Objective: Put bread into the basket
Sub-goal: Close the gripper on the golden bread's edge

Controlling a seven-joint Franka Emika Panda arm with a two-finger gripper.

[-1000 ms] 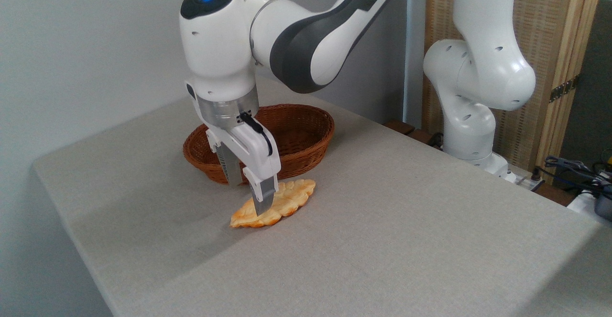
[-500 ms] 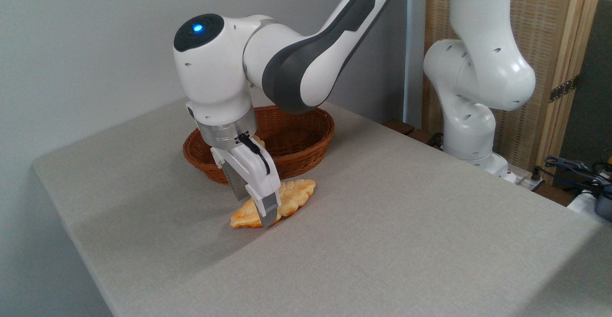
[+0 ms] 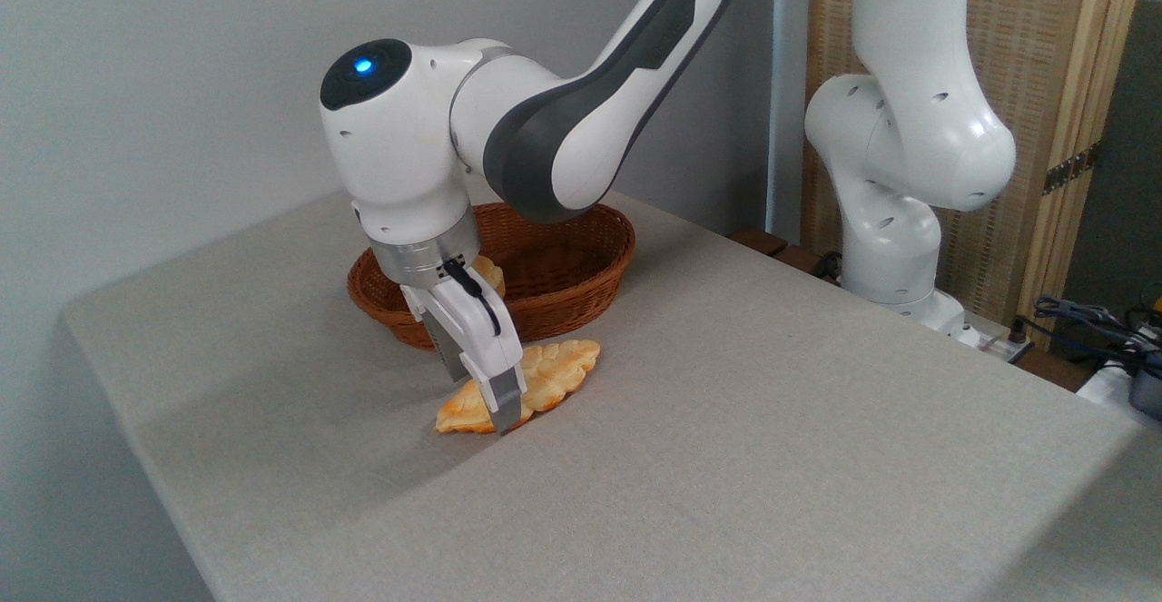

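Camera view, counter (image 3: 726,457): a wide grey cloth-covered surface that fills most of the picture, with its left corner rounded off against a pale wall
Arm (image 3: 545,121): a white and dark grey Franka arm that reaches in from the top middle and bends down to a bulky wrist joint showing a small blue light on its dark cap; its base column stands at the right, beyond the far edge of the counter, in front of a woven screen with a wooden frame
Basket (image 3: 581,271): reddish-brown wicker, oval and shallow with a low flared rim, sitting on the counter behind the wrist; the wrist hides part of its left side, and a small pale-golden bun (image 3: 488,272) peeks out inside it just beside the wrist flange
Bread (image 3: 556,371): golden-orange, leaf-shaped and flat with a paler ridged top and pointed ends; it lies on the counter just in front of the basket, outside it, its right tip near the basket wall and its left tip pointing toward the camera
Tool (image 3: 486,398): tilted, pointing down and to the right, with its fingers set either side of the left half of the bread; the near finger (image 3: 508,399) covers the front edge of the bread and reaches down to the counter, the far finger is mostly hidden behind it; the fingers are open and do not squeeze the bread
Cables (image 3: 1103,325): a dark tangle at the far right edge, off the counter
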